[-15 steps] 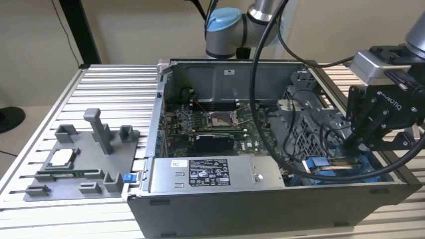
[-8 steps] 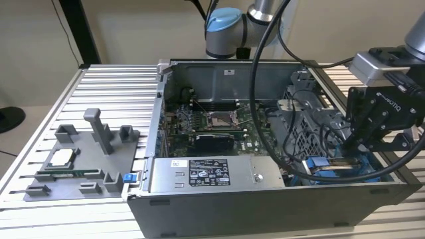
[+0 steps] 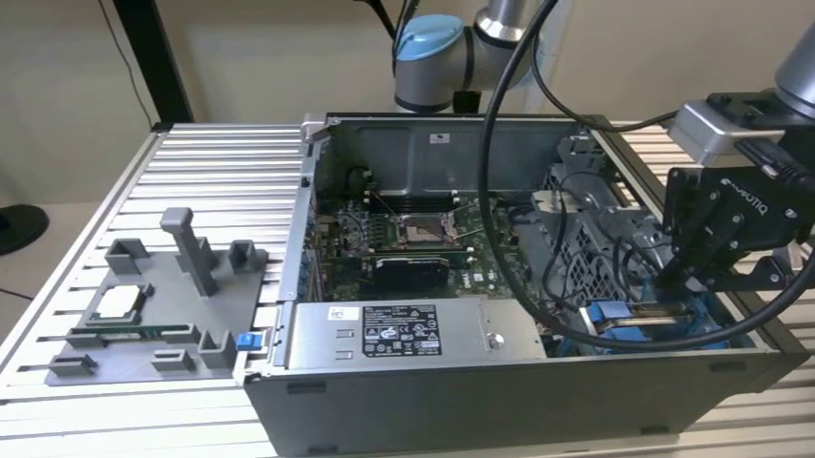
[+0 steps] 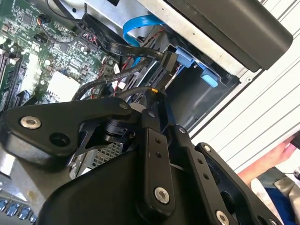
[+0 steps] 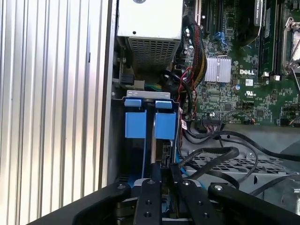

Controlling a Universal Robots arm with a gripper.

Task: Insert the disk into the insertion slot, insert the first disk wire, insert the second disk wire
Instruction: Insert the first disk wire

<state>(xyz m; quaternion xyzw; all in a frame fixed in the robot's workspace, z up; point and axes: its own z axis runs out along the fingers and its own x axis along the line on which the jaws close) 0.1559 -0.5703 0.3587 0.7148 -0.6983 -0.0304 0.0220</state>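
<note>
The disk (image 5: 136,124), in its bright blue frame, sits down inside the insertion slot (image 5: 149,95) of the grey perforated drive cage (image 3: 596,227). Its blue tabs lie at the cage edge. In the exterior view the disk's blue frame (image 3: 609,316) shows at the case's right front corner. My gripper (image 5: 164,169) hangs right over the disk's connector end, its black fingers (image 4: 154,140) drawn close together on the plug of a black wire (image 5: 208,153). A second black flat wire's plug (image 4: 169,61) sits against the disk's edge beside a blue cable (image 4: 140,21).
The open computer case holds a green motherboard (image 3: 407,239) and a silver labelled power supply box (image 3: 382,334). Loose black cables (image 3: 510,191) loop over the cage. A grey fixture plate (image 3: 140,315) lies on the slatted table at the exterior view's left. A person's hand (image 4: 277,157) shows beyond the case.
</note>
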